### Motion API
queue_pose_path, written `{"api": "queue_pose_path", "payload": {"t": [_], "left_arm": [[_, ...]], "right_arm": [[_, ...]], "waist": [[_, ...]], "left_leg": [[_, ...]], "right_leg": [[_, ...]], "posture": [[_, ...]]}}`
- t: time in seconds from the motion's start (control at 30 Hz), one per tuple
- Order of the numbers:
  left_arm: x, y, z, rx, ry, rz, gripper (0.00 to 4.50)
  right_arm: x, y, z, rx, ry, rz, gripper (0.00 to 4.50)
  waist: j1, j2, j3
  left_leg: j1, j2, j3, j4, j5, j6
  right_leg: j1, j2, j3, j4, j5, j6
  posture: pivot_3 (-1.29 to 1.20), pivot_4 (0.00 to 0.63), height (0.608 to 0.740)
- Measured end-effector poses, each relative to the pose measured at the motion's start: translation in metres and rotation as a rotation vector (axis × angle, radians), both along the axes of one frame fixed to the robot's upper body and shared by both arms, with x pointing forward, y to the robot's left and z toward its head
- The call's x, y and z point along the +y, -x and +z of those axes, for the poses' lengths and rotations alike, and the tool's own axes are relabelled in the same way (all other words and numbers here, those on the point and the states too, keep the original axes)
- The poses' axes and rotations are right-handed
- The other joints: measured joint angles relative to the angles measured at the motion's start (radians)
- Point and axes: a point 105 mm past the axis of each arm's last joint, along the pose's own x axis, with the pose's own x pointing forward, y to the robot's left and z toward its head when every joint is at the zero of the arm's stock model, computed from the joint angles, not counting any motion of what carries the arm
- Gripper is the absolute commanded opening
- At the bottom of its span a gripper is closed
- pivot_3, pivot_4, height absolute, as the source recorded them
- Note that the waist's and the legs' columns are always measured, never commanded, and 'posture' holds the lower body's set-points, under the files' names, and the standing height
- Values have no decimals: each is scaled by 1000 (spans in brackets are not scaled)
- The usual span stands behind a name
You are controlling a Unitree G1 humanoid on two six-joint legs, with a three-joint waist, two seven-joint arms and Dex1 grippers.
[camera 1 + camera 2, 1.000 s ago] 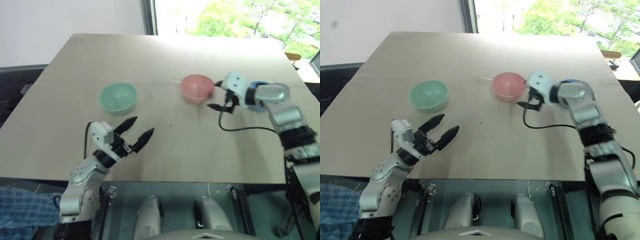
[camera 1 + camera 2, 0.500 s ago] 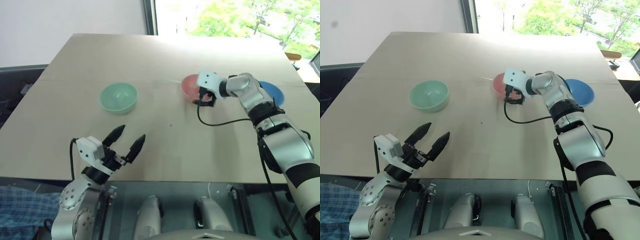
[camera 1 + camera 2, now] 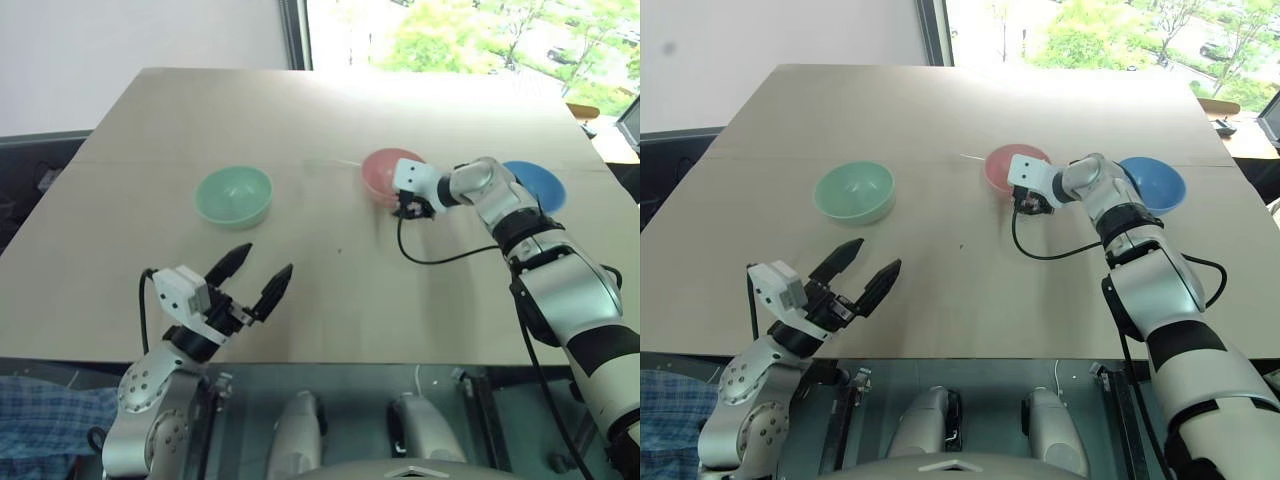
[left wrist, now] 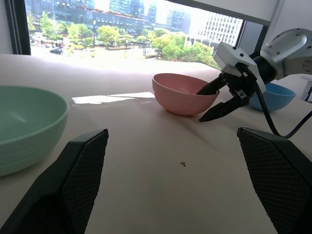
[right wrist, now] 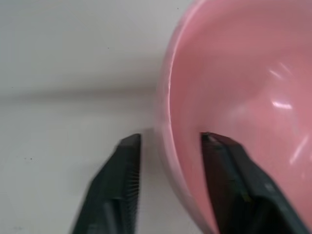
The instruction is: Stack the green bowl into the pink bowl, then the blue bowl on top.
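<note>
The pink bowl (image 3: 380, 168) stands right of the table's middle. My right gripper (image 3: 408, 207) is at its near rim, one finger inside and one outside, closing on the bowl's wall (image 5: 170, 146). The left wrist view shows the same gripper at the pink bowl (image 4: 178, 92). The green bowl (image 3: 233, 195) sits apart to the left, and the blue bowl (image 3: 540, 183) sits just right of the pink one, behind my right forearm. My left gripper (image 3: 258, 272) hovers open near the table's front edge, nothing between its fingers.
All three bowls rest on a bare tan table (image 3: 330, 300). A black cable (image 3: 440, 258) hangs from my right wrist and trails across the tabletop. A window lies beyond the far edge.
My right gripper has swung from the pink bowl's right side to its near rim, sunk, and begun to close over the wall. The blue bowl has come into fuller view. The left gripper has hardly moved.
</note>
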Motion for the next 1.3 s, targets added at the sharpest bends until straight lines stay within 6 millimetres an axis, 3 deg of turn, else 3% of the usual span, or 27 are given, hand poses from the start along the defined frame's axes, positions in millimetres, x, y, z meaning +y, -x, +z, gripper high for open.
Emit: {"api": "queue_pose_path", "payload": {"t": [0.07,0.53,0.7,0.83,1.07,1.3], "left_arm": [[0,-1,0,-1,-1,-1,4500],[-3,-6,2,-13,-3,-29,4500],[-9,-7,2,-20,2,-62,4500],[-12,-14,8,-54,17,-71,4500],[-15,-31,23,-135,46,-83,4500],[-22,-34,16,-126,48,-126,4500]], "right_arm": [[0,0,0,0,0,3,47],[-4,9,3,51,11,49,47],[8,39,8,181,-34,172,47],[12,86,6,253,50,307,47],[25,136,-1,263,131,394,47],[34,145,-6,240,103,364,47]], "waist": [[0,0,0],[2,0,0],[4,0,0],[9,0,0],[9,0,0],[7,0,0]], "left_leg": [[0,0,0,0,0,0],[0,0,0,0,0,0],[0,0,0,0,0,0],[-1,0,-1,0,0,0],[0,0,-2,1,0,0],[0,0,-2,1,0,0]], "right_leg": [[0,0,0,0,0,0],[0,0,0,0,0,0],[0,0,0,0,0,0],[0,0,-1,0,0,0],[1,0,-2,0,0,0],[1,1,-1,0,0,0]], "posture": [[0,150,740],[0,150,740],[0,150,740],[0,150,740],[0,150,740],[0,150,740]]}}
